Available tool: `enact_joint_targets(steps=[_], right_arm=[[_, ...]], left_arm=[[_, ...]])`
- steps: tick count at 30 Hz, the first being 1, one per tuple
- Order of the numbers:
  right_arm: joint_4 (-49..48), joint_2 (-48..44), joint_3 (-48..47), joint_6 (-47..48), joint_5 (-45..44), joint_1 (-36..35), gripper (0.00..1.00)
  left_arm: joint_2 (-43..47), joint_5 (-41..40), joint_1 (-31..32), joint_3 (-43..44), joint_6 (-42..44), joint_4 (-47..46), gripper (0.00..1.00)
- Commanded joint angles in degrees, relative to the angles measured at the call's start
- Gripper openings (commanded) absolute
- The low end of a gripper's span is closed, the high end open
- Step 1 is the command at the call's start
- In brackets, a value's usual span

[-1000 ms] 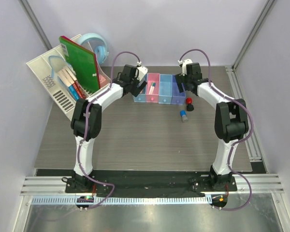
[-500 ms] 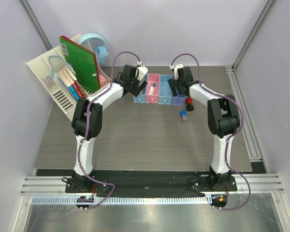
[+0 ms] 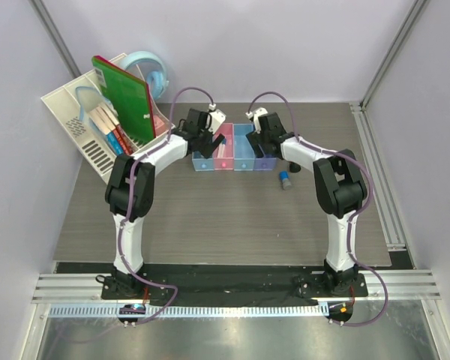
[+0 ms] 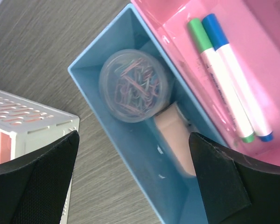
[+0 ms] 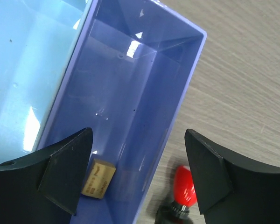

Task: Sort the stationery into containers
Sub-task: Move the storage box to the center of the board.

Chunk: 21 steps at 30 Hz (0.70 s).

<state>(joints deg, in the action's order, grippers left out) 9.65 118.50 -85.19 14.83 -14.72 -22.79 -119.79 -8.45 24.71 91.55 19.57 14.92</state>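
Observation:
The four joined bins stand in a row: light blue [image 4: 107, 140], pink [image 4: 270, 56], blue [image 5: 28, 70] and violet-blue [image 5: 130, 93]. In the top view the row [image 3: 244, 154] lies between my two grippers. The light blue bin holds a pink eraser [image 4: 175, 140] and a clear round box of paper clips [image 4: 135, 86]. Two white pens, green cap [image 4: 214, 79] and blue cap [image 4: 238, 74], lie in the pink bin. A tiny tan block [image 5: 98, 179] lies in the violet-blue bin. The red-and-black cylinder [image 5: 183, 186] lies on the table beside that bin. The blue-grey cylinder [image 3: 285, 178] lies loose nearby. My left gripper [image 4: 135, 186] is open above the light blue bin. My right gripper [image 5: 137, 177] is open above the violet-blue bin's outer wall.
The white slotted organizer [image 3: 82, 127] with the green book [image 3: 124, 97] stands at the back left, its corner close to the light blue bin [image 4: 28, 126]. The light-blue headphones sit behind it. Walls enclose the table on three sides.
The row of bins has shifted left and slightly nearer. My right gripper has moved left over the violet-blue bin. My left gripper has moved slightly nearer.

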Motion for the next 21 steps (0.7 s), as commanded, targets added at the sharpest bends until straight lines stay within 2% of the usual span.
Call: enact_joint_targets(steps=[1, 12, 21], right_arm=[[-0.86, -6.07, 3.00, -0.42, 0.22, -2.26, 0.86], [-0.86, -12.50, 8.46, 0.46, -1.10, -3.58, 0.86], [-0.77, -16.01, 11.01, 1.78, -2.33, -3.76, 0.86]], left_arm=[[2.36, 1.68, 0.25, -2.07, 0.11, 2.48, 1.00], [4.47, 3.44, 1.22, -4.88, -0.59, 3.63, 1.00], [9.12, 0.45, 1.66, -6.12, -1.47, 3.36, 1.00]])
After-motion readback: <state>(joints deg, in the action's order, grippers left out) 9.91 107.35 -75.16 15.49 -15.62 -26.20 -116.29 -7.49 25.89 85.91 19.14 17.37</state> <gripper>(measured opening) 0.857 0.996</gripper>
